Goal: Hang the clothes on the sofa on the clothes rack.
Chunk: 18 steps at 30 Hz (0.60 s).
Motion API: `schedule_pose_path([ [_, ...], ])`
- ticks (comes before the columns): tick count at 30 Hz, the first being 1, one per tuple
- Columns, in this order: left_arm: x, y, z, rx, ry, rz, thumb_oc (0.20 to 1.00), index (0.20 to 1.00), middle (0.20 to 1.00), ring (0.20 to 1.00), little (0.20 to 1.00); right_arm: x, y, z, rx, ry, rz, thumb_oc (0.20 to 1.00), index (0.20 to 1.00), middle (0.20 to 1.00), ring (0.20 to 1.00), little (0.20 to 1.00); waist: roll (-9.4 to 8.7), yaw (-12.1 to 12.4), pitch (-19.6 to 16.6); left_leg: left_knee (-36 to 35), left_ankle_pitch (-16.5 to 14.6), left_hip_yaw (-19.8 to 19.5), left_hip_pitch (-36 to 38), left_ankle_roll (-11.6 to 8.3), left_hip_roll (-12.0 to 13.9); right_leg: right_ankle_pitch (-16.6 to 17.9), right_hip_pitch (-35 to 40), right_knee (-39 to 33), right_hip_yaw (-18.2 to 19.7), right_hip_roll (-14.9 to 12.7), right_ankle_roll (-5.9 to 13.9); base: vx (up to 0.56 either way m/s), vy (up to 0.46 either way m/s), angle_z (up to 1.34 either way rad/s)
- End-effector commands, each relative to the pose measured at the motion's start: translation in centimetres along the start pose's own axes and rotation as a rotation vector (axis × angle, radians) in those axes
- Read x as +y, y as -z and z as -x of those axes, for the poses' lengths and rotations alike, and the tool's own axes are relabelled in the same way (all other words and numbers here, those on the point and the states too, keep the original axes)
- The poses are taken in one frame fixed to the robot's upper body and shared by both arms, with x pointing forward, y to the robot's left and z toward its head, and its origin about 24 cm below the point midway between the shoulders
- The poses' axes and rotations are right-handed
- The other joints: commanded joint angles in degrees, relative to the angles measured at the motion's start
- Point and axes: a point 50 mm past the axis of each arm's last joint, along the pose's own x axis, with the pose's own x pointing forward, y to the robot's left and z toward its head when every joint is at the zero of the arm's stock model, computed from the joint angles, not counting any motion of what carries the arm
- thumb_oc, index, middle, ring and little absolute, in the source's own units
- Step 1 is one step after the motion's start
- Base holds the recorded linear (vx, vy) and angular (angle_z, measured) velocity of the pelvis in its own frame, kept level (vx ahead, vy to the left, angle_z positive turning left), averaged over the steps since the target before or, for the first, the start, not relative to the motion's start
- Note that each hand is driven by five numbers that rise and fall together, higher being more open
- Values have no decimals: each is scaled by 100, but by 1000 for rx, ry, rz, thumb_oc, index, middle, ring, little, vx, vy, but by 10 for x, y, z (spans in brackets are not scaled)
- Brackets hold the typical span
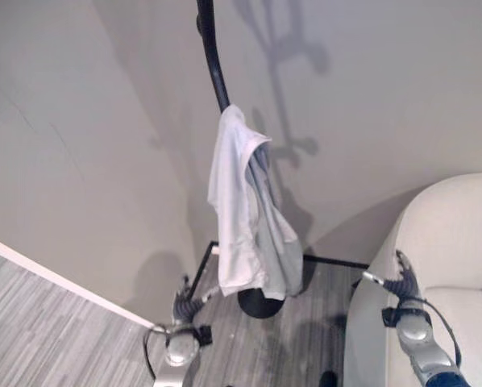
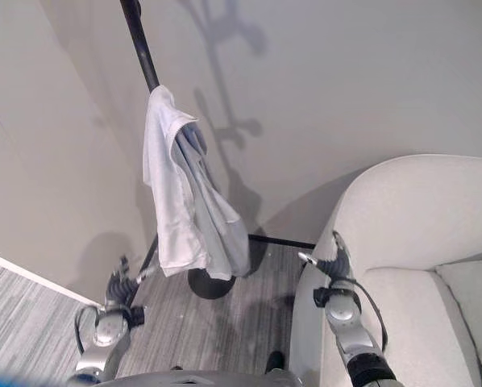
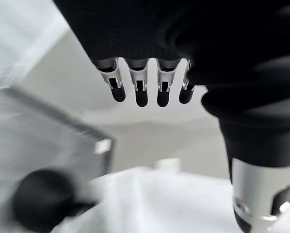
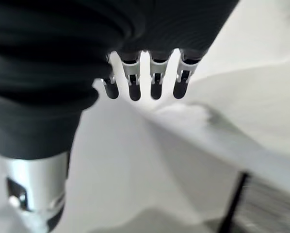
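Observation:
A white garment (image 1: 233, 201) partly in grey shadow hangs from the black pole of the clothes rack (image 1: 213, 56), whose round base (image 1: 259, 304) rests on the floor. My left hand (image 1: 184, 305) hangs low by the rack's base, fingers straight and holding nothing; its fingers (image 3: 141, 87) show the same in the left wrist view. My right hand (image 1: 404, 282) hovers at the cream sofa's (image 1: 459, 242) armrest edge, fingers (image 4: 155, 82) straight and empty.
A black floor bar (image 1: 338, 262) runs from the rack toward the sofa. Grey walls stand behind the rack, with a white skirting (image 1: 56, 278) at the left above wood-grain flooring (image 1: 39, 339). The sofa cushion (image 2: 475, 306) lies at the lower right.

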Motion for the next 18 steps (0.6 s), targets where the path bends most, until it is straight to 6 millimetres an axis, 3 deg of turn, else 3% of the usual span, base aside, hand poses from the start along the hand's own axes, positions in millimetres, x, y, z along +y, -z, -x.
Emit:
schedule_pose_path([
  [1,3,17,0,89,79,0,1000,1000,1000,1000,1000,-3,-7,-1,4,139,-168,1000,1000,1000,1000,1000,-151,-115,113,782,48,488,821,-557,675,-204,-107,88,32,-75,181,32,-15,-35],
  [3,4,25,3,120,84,-19,1000,1000,1000,1000,1000,-5,1,3,32,166,-160,1000,1000,1000,1000,1000,-146,-125,117,867,-13,515,880,-558,715,-232,-53,90,60,-35,166,29,-14,-28],
  [4,6,47,11,220,62,-11,1000,1000,1000,1000,1000,-10,16,10,80,218,-113,1000,1000,1000,1000,1000,-152,-176,100,992,-86,554,985,-557,772,-290,50,98,89,36,130,10,-11,-22],
  [5,6,47,11,220,62,-10,1000,1000,1000,1000,1000,-10,16,10,80,219,-112,1000,1000,1000,1000,1000,-147,-173,108,999,-93,557,995,-560,779,-292,59,98,92,41,129,15,-12,-24],
  [6,8,63,18,301,21,25,1000,1000,1000,1000,1000,-14,28,16,109,241,-33,1000,1000,1000,1000,1000,-158,-211,115,1089,-129,597,1083,-557,818,-325,133,107,122,92,101,7,-2,-13],
  [7,8,63,18,301,21,25,1000,1000,1000,1000,1000,-14,28,16,108,241,-32,1000,1000,1000,1000,1000,-155,-212,121,1092,-132,600,1091,-559,822,-327,140,106,125,96,100,2,-5,-12],
  [9,10,79,25,387,-29,81,1000,1000,1000,1000,1000,-13,45,23,189,254,-24,1000,1000,1000,1000,1000,-185,-222,120,1134,-144,631,1173,-559,830,-343,200,126,154,137,83,5,-4,-16],
  [11,13,92,31,473,-98,175,1000,1000,1000,1000,1000,-8,77,37,374,253,-41,1000,1000,1000,1000,1000,-226,-198,92,1149,-160,642,1235,-549,825,-359,243,141,169,167,68,12,1,-15],
  [13,17,103,37,550,-140,206,1000,1000,1000,1000,1000,0,112,61,622,263,-138,1000,1000,1000,1000,1000,-263,-135,56,1134,-168,624,1270,-549,822,-367,287,126,160,188,56,11,6,-2],
  [14,19,108,40,598,-132,181,1000,1000,1000,1000,1000,8,137,85,850,294,-323,1000,1000,1000,1000,1000,-290,-95,42,1136,-211,594,1282,-538,807,-373,329,126,181,200,46,20,12,7],
  [15,19,108,39,609,-118,168,1000,1000,1000,1000,1000,10,146,96,951,338,-437,1000,1000,1000,1000,1000,-294,-69,42,1142,-225,572,1277,-540,798,-376,344,124,190,201,48,17,7,7],
  [16,19,108,39,608,-116,168,1000,1000,1000,1000,1000,9,146,95,951,338,-444,1000,1000,1000,1000,1000,-296,-60,53,1146,-227,574,1277,-540,797,-376,344,123,192,200,48,17,12,3],
  [18,17,107,37,617,-91,132,1000,1000,1000,1000,1000,6,161,118,1124,513,-652,1000,1000,1000,1000,1000,-298,-59,24,1153,-237,537,1283,-552,787,-377,380,116,181,201,51,23,9,1],
])
